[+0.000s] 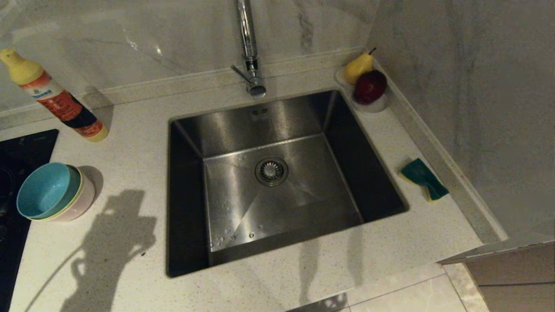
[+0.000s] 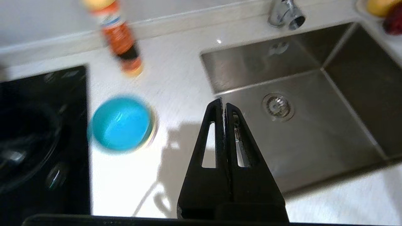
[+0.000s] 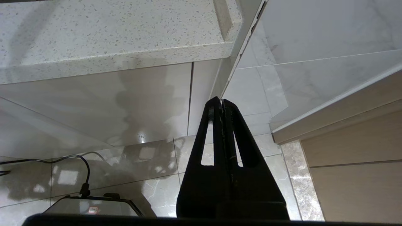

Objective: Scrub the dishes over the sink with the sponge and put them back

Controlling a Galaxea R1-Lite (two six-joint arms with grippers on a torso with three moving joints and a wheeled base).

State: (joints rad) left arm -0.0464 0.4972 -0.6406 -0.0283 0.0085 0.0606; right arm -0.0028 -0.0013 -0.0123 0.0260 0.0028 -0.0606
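The dishes stand nested on the counter left of the sink, light blue bowl on top, a yellow rim and a pink bowl under it. In the left wrist view the blue bowl lies left of my left gripper, which is shut, holds nothing, and hangs above the counter near the sink's left rim. The sponge, green face up, lies on the counter right of the sink. My right gripper is shut and empty, parked just past the counter's front edge, above counter height. Neither gripper appears in the head view.
An orange detergent bottle with a yellow cap stands at the back left. A black hob borders the bowls on the left. The chrome tap rises behind the sink. A white dish with a pear and a red fruit sits at the back right corner.
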